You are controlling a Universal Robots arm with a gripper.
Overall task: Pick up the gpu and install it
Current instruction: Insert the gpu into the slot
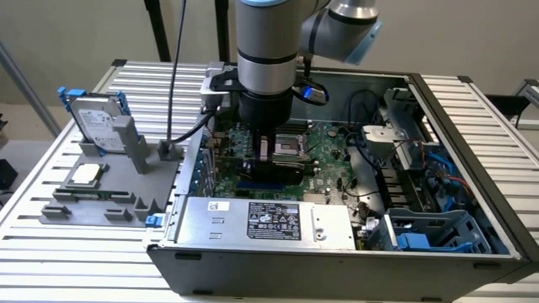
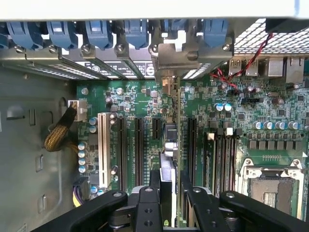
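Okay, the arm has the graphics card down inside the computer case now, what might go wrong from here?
1. The gpu, clamped edge-on in the gripper, sits between long black slots. If it is slightly off line, its edge could press on the motherboard instead.
2. Its silver bracket is close to the blue clips and could catch there.

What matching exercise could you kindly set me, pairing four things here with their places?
Things:
1. gpu
2. hard drive
3. power supply
4. chip

Places:
A. standing upright in the grey holder
B. inside the case, along its near wall
C. in the gripper, over the motherboard
D. lying flat on the holder

Pairs: 1-C, 2-A, 3-B, 4-D
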